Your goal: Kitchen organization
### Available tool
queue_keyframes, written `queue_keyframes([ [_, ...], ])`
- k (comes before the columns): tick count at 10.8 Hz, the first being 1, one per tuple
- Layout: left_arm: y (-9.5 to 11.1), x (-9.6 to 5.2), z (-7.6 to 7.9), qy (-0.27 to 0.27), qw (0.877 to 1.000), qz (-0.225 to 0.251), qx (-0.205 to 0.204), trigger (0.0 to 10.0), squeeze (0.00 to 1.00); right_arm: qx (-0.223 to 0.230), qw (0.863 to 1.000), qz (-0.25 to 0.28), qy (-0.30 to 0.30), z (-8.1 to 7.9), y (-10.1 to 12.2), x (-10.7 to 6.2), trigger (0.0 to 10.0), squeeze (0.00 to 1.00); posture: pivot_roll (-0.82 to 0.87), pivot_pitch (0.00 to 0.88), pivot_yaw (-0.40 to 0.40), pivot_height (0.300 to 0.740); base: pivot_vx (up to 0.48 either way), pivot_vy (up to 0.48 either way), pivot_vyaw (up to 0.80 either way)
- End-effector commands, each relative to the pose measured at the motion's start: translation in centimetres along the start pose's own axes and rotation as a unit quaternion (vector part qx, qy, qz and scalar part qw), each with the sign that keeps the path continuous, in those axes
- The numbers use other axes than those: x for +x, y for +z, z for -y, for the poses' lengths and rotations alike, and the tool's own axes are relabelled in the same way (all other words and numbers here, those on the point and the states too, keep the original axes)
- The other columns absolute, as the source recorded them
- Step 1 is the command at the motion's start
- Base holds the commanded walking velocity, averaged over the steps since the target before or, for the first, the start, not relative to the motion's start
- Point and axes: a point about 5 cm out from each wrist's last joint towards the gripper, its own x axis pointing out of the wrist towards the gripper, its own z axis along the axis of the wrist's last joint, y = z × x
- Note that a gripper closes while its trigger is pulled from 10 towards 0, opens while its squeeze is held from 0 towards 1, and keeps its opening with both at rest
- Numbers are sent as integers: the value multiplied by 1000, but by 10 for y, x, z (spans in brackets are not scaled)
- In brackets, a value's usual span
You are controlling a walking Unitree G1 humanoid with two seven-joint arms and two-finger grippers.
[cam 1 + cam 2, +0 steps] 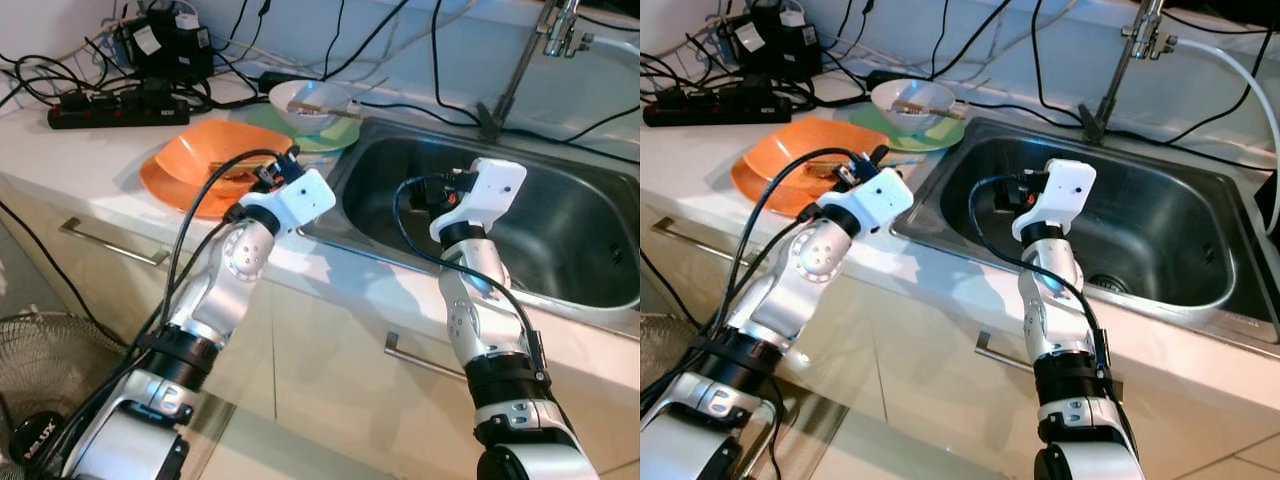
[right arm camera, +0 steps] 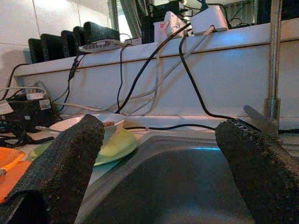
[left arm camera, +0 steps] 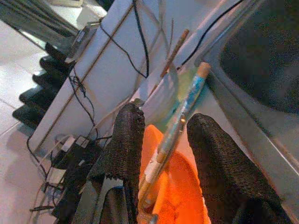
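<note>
Stacked orange plastic plates (image 1: pixel 190 160) sit on the white countertop (image 1: pixel 70 150), left of the stainless steel sink (image 1: pixel 560 230). Over them hovers the left gripper (image 3: pixel 161 140), its fingers narrowly parted around a thin wooden-tipped utensil with a blue-green handle (image 3: pixel 180 119), though whether they actually pinch it is unclear. Behind the plates, a white bowl (image 1: pixel 310 105) rests on a pale green plate (image 1: pixel 330 135). Held above the sink basin, the right gripper (image 2: pixel 159 158) is spread wide and carries nothing.
</note>
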Motion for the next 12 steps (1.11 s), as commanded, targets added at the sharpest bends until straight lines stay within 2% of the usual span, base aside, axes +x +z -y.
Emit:
queue_keyframes([
  [1,5,4,-4,7,1000,2,5,8275,0,1,1000,11,-2,2,5,2,10000,0,193,16,-49,725,0,0,0],
  [2,7,5,-2,7,1000,1,4,1882,0,0,1000,11,-2,2,5,2,10000,0,191,16,-50,725,0,0,0],
  [3,9,5,0,6,1000,3,1,0,0,0,1000,11,-2,2,5,2,10000,0,190,16,-51,725,0,0,0],
  [7,8,6,0,7,1000,-5,2,0,0,0,1000,9,-1,2,5,2,10000,0,190,16,-52,725,0,0,0],
  [9,2,6,-2,13,999,-31,3,0,0,1,1000,8,-2,2,5,2,10000,0,191,16,-52,725,0,0,0],
  [10,-2,6,-2,15,999,-45,5,4314,0,2,1000,8,-1,1,4,2,10000,0,190,15,-51,725,0,0,0],
  [11,-3,6,-2,16,999,-50,8,10000,0,2,1000,8,-1,2,4,2,10000,0,190,15,-52,725,0,0,0],
  [12,-4,6,-2,16,999,-50,7,10000,0,2,1000,8,-1,2,4,2,10000,0,191,16,-54,725,0,0,0],
])
